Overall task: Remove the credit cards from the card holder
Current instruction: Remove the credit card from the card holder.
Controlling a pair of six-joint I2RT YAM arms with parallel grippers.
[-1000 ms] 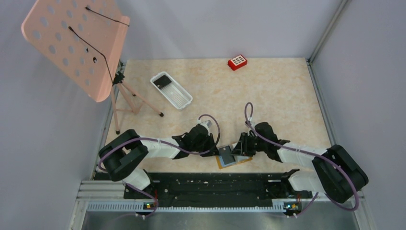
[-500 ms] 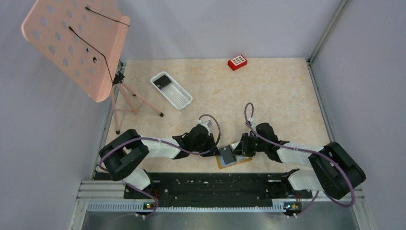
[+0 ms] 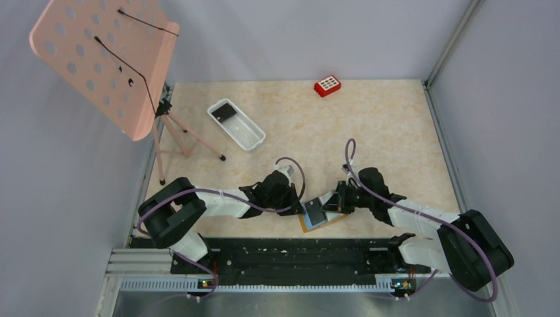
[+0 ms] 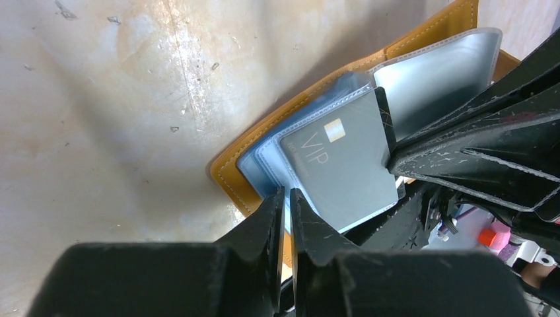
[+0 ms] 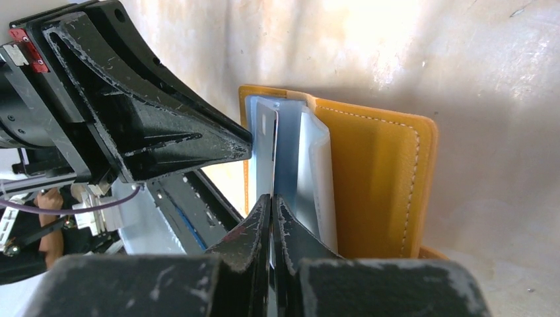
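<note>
In the left wrist view the card holder [image 4: 228,173] lies open on the table [image 4: 99,99]. Its tan cover is cut off at the top and hidden at the lower right behind black fingers. The left gripper [image 4: 285,198] has its jaws almost pressed together with a sliver of pale blue sleeve between them — it pinches the holder's near sleeve edge. A grey credit card [image 4: 337,168] marked VIP lies on top of the blue sleeves, and the right gripper [image 4: 388,157] meets its right edge. In the right wrist view that card shows nearly edge-on, a thin pale sheet running down into the right gripper's jaws, which are closed tight on it. The sleeves and tan cover stand just to its right; how deep the card sits in a sleeve cannot be told. From above, both wrists crowd over the holder at the table's near edge, and the fingertips are too small to judge — well apart, a dark card [image 3: 226,111] lies in a white tray [image 3: 247,133].
</note>
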